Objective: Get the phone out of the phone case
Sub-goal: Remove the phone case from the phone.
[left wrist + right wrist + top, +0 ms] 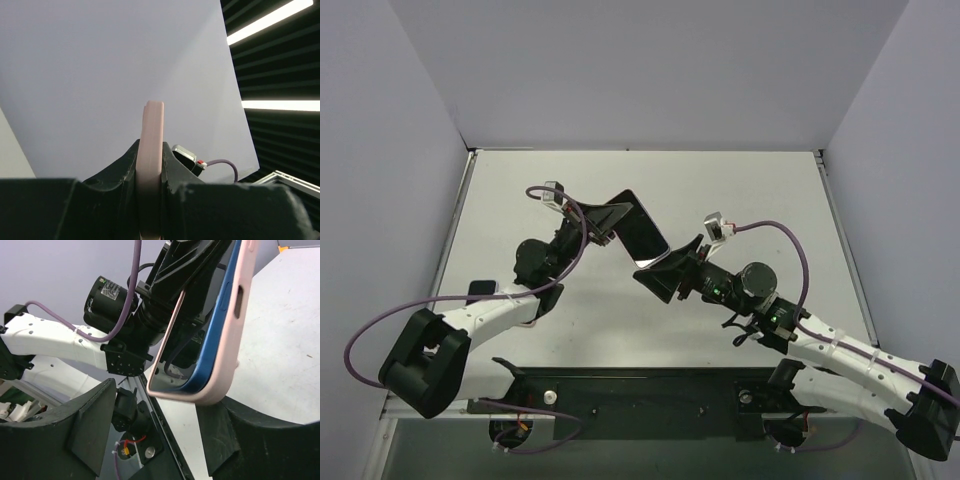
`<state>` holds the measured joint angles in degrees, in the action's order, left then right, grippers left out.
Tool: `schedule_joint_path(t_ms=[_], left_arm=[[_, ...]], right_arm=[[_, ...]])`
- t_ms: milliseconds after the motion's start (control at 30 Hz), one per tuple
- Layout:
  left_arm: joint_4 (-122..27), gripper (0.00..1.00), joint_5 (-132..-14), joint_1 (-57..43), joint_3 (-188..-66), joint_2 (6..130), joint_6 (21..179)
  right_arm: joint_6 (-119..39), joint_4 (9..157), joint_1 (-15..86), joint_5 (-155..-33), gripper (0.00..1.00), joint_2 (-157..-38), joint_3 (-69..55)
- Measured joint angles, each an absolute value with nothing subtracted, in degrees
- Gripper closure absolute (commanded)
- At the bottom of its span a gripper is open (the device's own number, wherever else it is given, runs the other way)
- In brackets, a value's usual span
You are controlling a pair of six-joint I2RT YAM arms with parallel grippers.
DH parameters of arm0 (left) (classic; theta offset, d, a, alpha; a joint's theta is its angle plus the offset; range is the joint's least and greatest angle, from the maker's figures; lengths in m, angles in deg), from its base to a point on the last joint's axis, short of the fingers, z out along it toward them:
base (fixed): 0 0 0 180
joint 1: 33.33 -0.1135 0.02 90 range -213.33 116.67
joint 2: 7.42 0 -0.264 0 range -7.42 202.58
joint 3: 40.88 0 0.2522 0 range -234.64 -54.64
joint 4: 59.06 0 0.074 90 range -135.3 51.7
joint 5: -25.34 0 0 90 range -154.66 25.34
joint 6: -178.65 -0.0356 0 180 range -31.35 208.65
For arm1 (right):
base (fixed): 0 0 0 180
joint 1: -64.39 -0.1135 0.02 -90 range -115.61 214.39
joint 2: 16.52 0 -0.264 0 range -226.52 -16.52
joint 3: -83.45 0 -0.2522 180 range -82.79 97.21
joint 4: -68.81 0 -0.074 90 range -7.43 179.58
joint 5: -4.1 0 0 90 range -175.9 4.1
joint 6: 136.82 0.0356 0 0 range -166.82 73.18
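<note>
A blue phone [216, 347] sits in a pink case [231, 335] and is held tilted in the air above the table; its dark screen [642, 238] shows in the top view. My left gripper [608, 222] is shut on the upper end of the case. In the left wrist view the case's pink edge [151, 145] stands clamped between the black fingers of my left gripper [151, 167]. My right gripper [667, 268] is open at the lower end. In the right wrist view its jaws stand wide apart around the case's bottom corner, and the right finger [220, 425] is close under that corner.
The grey table [750, 190] is walled on three sides. A black rail [640, 385] with the arm bases runs along the near edge. The left arm's body and purple cable [125, 305] fill the space behind the phone in the right wrist view.
</note>
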<state>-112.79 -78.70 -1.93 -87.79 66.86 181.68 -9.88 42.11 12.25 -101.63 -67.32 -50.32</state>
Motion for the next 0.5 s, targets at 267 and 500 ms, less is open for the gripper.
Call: schedule_joint_path(t_ms=[267,500], left_arm=[[-115.6,1.00,-76.3,2.3,-87.8,66.5,181.4],[-116.2,1.00,-74.9,3.1,-87.8,66.6,181.7]], right_arm=[[-7.9,38.4,12.2,-100.1,0.54,-66.5,-51.5],[-7.6,36.5,12.2,-100.6,0.64,-66.8,-52.1]])
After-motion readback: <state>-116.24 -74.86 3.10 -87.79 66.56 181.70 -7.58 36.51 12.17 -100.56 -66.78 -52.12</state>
